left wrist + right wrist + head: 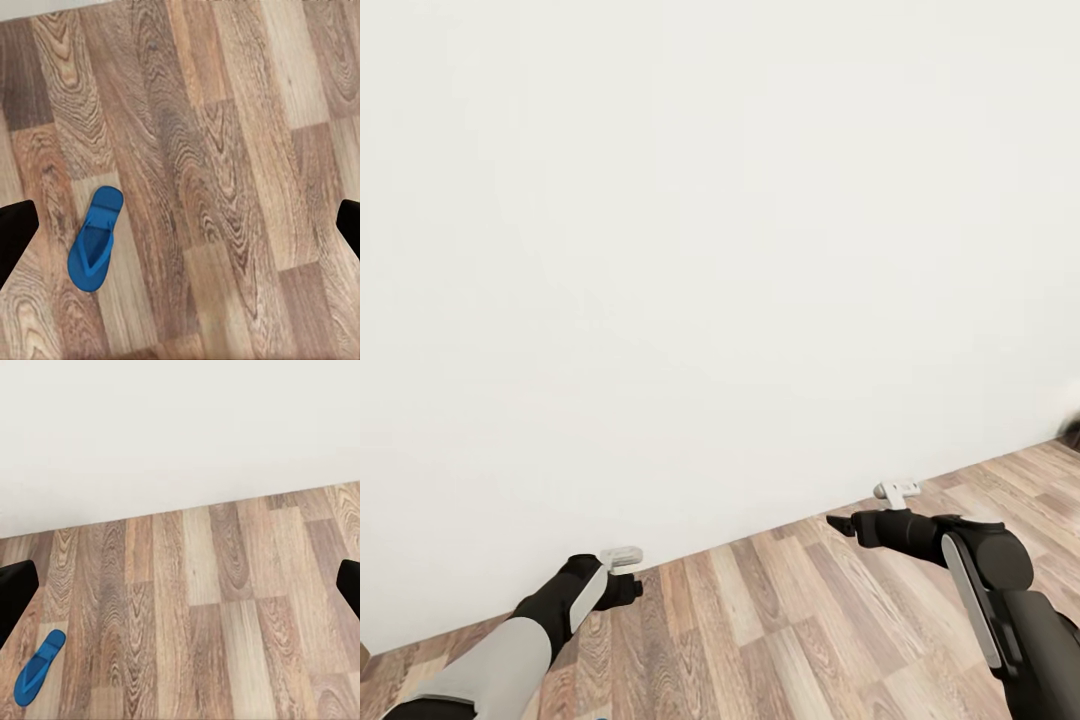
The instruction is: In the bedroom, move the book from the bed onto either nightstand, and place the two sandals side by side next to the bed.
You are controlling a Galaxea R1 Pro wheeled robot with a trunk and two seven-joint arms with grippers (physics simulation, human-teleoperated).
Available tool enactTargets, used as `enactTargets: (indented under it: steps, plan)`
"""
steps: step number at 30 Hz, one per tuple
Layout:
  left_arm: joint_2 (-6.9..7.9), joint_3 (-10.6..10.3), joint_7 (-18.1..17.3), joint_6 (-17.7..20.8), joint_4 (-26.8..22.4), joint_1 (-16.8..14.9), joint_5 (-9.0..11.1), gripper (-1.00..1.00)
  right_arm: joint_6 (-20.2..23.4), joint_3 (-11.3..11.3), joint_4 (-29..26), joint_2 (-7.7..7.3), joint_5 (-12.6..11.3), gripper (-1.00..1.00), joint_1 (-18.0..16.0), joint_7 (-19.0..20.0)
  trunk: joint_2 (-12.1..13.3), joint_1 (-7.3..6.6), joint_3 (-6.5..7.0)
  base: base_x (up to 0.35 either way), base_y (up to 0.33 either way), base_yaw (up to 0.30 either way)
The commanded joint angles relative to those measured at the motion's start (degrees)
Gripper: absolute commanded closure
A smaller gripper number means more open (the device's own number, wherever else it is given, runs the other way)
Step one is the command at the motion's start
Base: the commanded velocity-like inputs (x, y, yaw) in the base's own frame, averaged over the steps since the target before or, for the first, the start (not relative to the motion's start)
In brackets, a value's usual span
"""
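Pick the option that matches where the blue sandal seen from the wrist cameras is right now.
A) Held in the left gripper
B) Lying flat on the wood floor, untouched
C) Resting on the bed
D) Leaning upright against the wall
B: the sandal lies flat on the wood floor with bare planks all round it, and both fingers of the left gripper sit wide apart at the picture's edges, away from it.

The robot's left arm (510, 650) wears a pale grey shell over black joints, while its right arm (990, 590) is black with a grey strip.
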Motion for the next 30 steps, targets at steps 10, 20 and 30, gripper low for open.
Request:
enactTargets:
  steps: [10,20,30]
  plan:
    - [0.17,-0.4,0.3,0.2,-0.1,0.0,0.6,-1.0,0.3,-0.1,0.0,0.03,0.0,-1.0,0.1,0.1,0.0,0.0,-0.06,0.047,0.088,0.0]
    - [0.35,0.2,0.5,2.6,-0.3,-0.1,1.3,-1.0,0.3,0.1,0.0,-0.04,-0.1,-1.0,-0.2,0.2,-3.2,1.76,-1.5,0.014,0.024,0.0]
    - [0.53,0.2,1.0,2.9,0.4,-0.1,1.2,-1.0,0.3,-0.1,0.0,-0.25,-0.1,-1.0,-0.7,0.2,-7.3,3.95,-3.29,0.001,0.002,0.0]
